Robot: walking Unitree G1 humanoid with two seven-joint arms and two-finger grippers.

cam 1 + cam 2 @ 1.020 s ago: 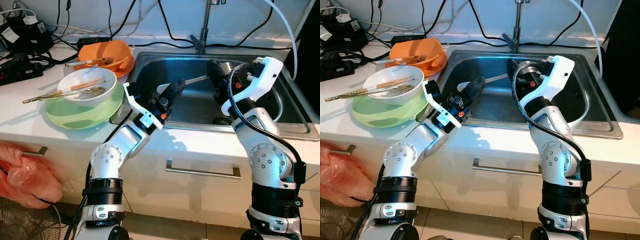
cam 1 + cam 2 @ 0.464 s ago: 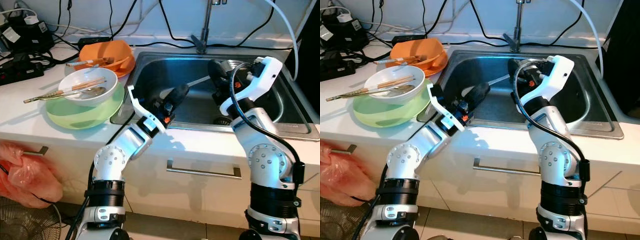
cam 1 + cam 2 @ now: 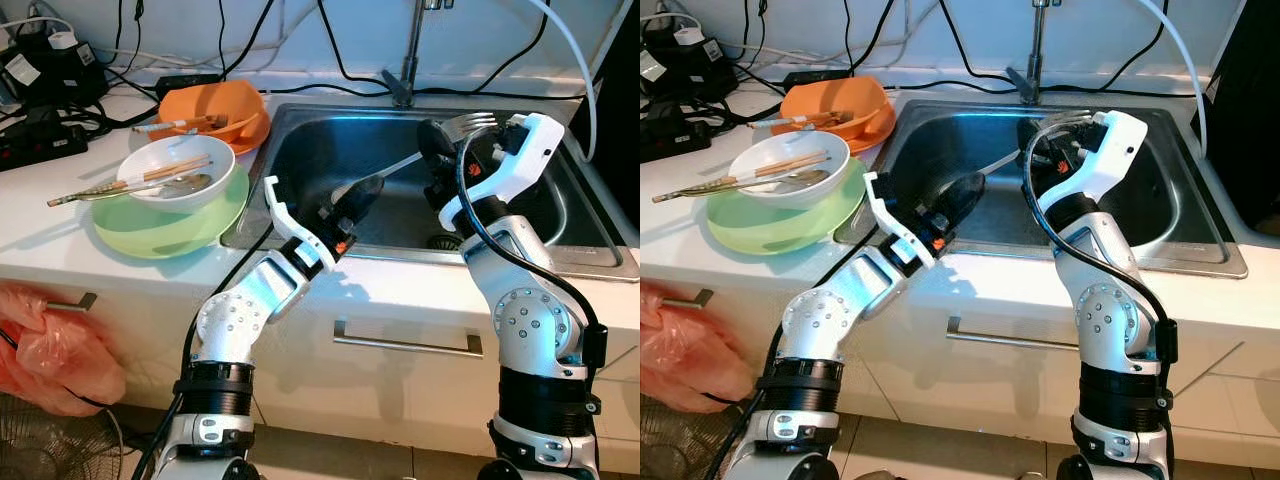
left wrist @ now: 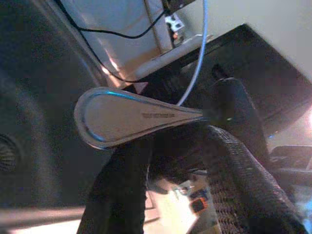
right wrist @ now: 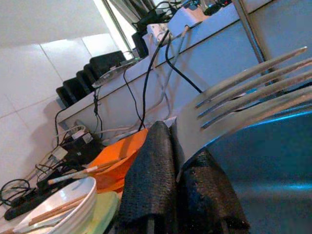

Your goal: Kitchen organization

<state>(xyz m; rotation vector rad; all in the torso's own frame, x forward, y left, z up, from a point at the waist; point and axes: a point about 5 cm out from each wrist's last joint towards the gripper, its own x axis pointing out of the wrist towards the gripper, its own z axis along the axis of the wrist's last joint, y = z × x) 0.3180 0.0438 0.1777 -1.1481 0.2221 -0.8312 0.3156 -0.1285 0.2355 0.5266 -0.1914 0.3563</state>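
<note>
Your right gripper (image 3: 437, 150) has its jaws clamped on the fork (image 3: 405, 160); the left gripper (image 3: 355, 195) jaws are open near its handle.

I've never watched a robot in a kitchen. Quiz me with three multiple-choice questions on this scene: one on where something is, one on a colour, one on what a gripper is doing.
1. The chopsticks lie:
A. in the sink
B. across the white bowl
C. on the floor

2. The plate under the white bowl is:
A. green
B. blue
C. black

3. The right gripper is:
A. empty
B. shut on a fork
C. turning the tap

Answers:
1 B: chopsticks rest over the white bowl.
2 A: the plate is pale green.
3 B: the right gripper clamps a fork above the sink.
</note>
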